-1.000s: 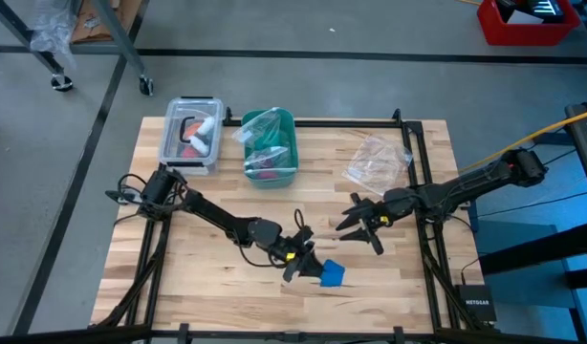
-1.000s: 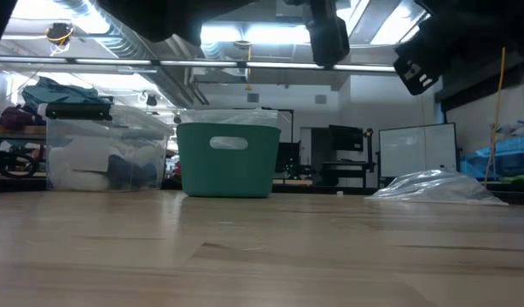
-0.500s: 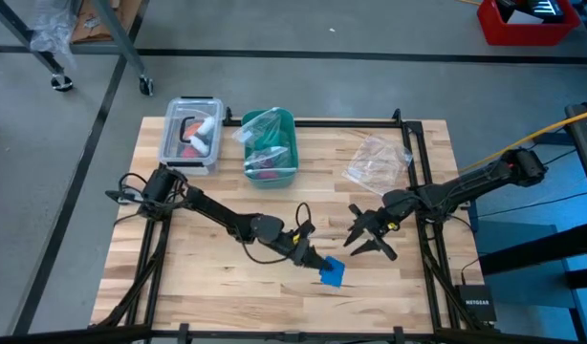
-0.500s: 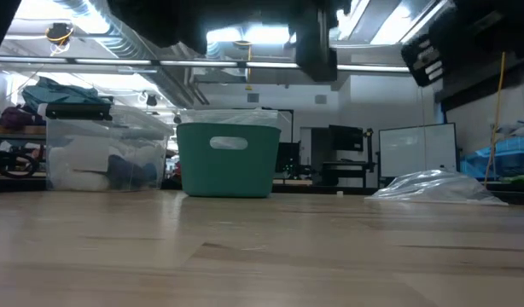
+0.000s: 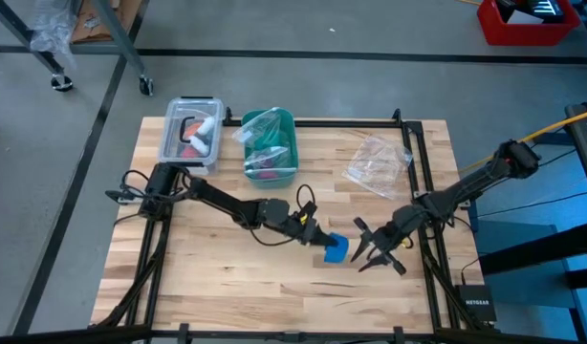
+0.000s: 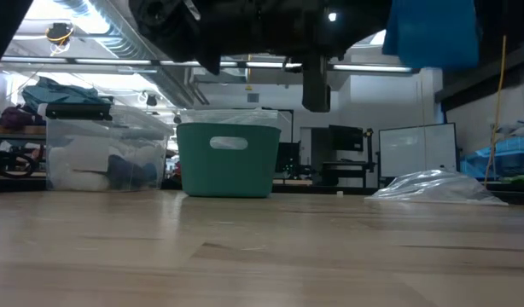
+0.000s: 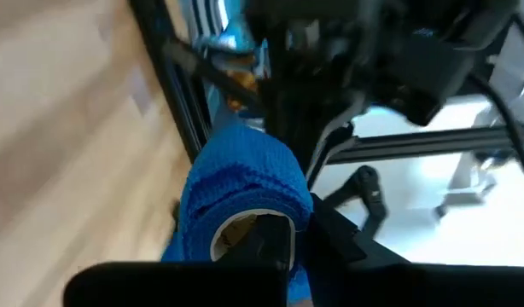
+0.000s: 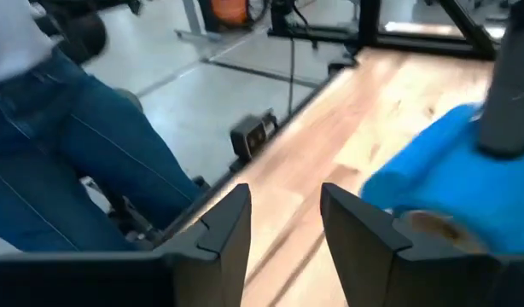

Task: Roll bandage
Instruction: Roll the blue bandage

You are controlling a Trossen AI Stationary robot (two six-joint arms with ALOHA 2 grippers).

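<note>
The left gripper (image 5: 324, 243) has its fingers clamped on the bandage (image 5: 336, 250), a blue roll lifted clear of the tabletop (image 5: 227, 287). Just beside the bandage, the right gripper (image 5: 370, 250) hangs with fingers spread, holding nothing.

Grey floor (image 5: 322, 29), ceiling lights (image 6: 245, 38)

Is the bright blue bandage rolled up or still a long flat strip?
Rolled up. The left wrist view shows the blue fabric bandage wound around a pale core, held in the left gripper.
</note>
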